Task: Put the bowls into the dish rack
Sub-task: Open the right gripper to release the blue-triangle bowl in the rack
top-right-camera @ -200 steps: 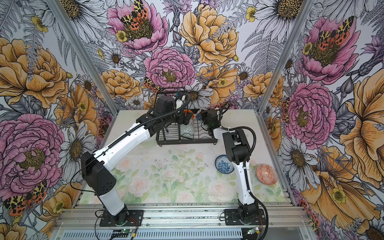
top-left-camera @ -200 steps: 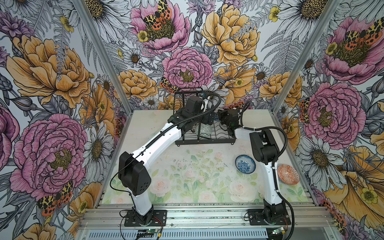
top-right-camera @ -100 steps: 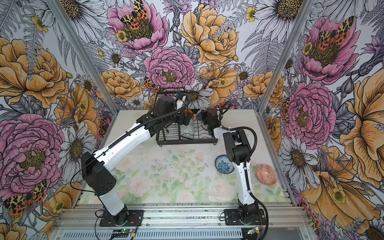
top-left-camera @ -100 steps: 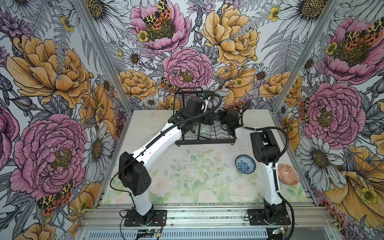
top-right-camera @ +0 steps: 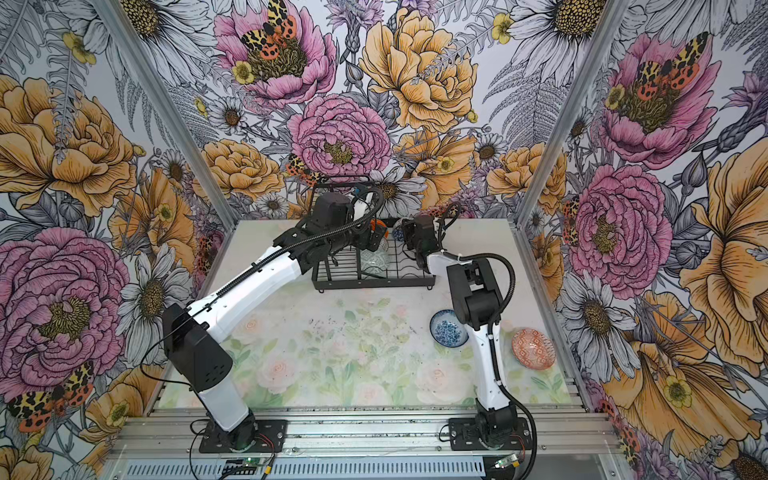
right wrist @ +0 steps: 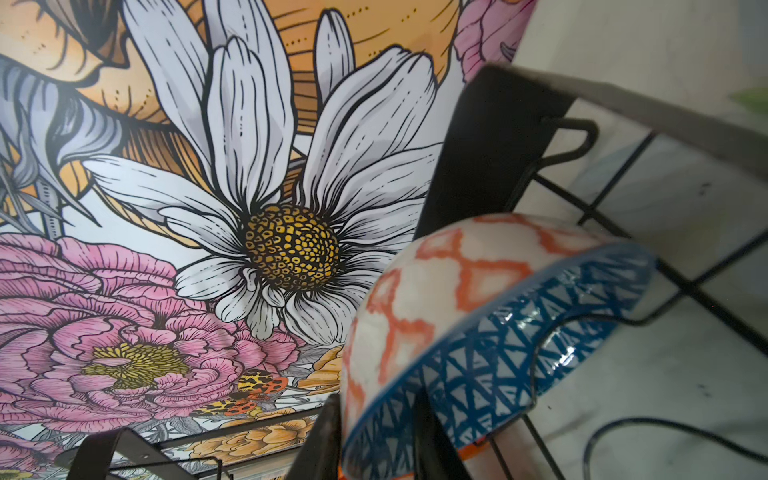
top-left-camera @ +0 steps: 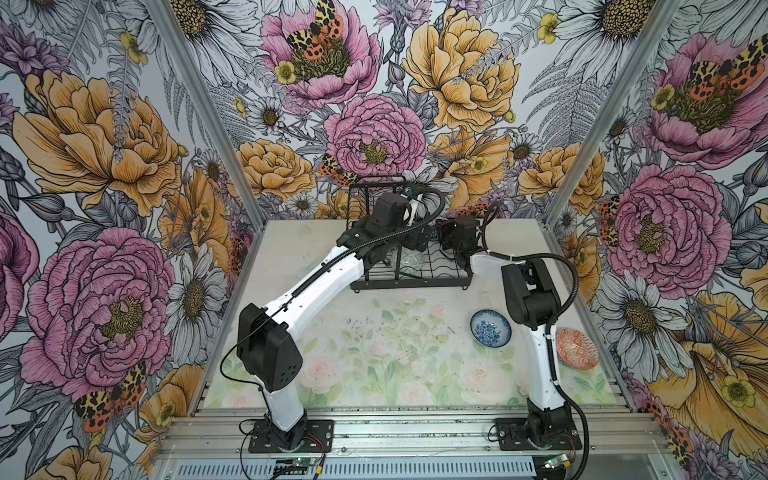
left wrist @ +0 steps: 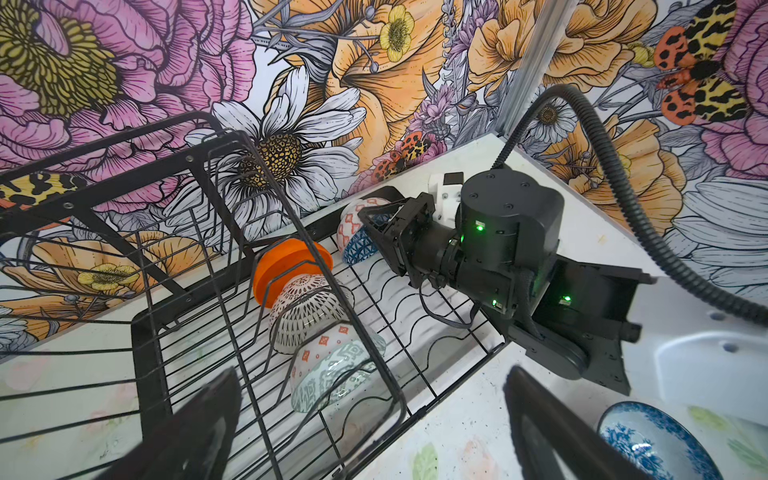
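Wallpaper of large pink, orange and white flowers is covering the walls around a bench that is wearing a pale floral mat. The dish rack is standing at the far side of the bench, close to the back wall, and both arms are reaching into it. In the left wrist view three bowls are standing on edge in a row in its slotted wires, each leaning on the next: the orange bowl farthest back, the white bowl with black lattice in the middle and the grey-green bowl nearest the front. The blue geometric bowl, orange-latticed on its outside, is sitting tilted on edge near the rack's back right corner, apart from that row. The right hand is straddling its rim, but its fingers are showing only as a blur, and I cannot tell whether they are pressing the bowl or standing just off it. The left hand is hovering over the rack with its fingers spread wide and nothing between them. Two bowls are sitting upright on the bench near the right arm: the blue-white floral bowl and, nearer the right wall, the red-orange patterned bowl.
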